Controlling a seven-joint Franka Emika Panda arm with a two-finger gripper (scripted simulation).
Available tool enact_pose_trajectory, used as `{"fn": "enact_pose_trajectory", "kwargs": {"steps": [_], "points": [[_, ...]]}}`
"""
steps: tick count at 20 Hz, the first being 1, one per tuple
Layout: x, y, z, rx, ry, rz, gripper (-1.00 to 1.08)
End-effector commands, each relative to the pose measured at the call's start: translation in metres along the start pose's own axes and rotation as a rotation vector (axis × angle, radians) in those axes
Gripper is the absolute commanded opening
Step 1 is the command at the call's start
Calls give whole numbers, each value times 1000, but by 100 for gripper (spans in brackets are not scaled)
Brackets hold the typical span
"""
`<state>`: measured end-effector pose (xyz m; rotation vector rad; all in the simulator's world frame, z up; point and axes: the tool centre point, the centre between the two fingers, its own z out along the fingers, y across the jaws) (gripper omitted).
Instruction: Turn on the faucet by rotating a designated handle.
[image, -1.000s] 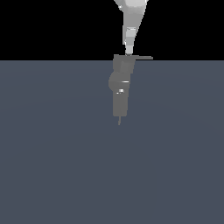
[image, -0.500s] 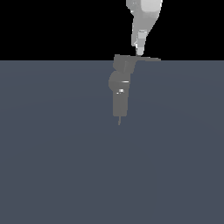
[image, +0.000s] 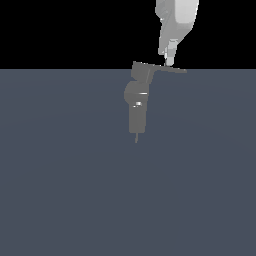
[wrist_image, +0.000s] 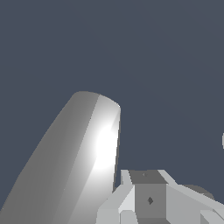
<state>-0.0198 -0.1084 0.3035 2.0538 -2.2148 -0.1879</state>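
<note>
The faucet (image: 137, 107) is a small matte grey blocky fixture standing on the dark floor, with a thin tip at its lower end. Its handle (image: 173, 70), a thin flat lever, juts from the top block toward the exterior view's right. My gripper (image: 168, 62) comes down from above. Its fingertips look closed together and rest on or just over the handle, about midway along it, holding nothing. In the wrist view part of the faucet fills the foreground. Beside it shows a grey blocky part of my gripper (wrist_image: 151, 199).
A plain dark grey-blue floor (image: 65, 190) spreads around the faucet. Above its far edge the background is black. Nothing else shows.
My gripper has shifted toward the exterior view's right, from over the faucet's top block to out along the handle. The handle's tip now reaches a little further right.
</note>
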Motion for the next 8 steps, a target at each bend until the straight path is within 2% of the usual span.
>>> {"fn": "enact_pose_trajectory", "kwargs": {"steps": [1,8], "points": [[22,-4,12,-21,-3,23,-100],[43,-17,16,-27,-4,30,-100]]}}
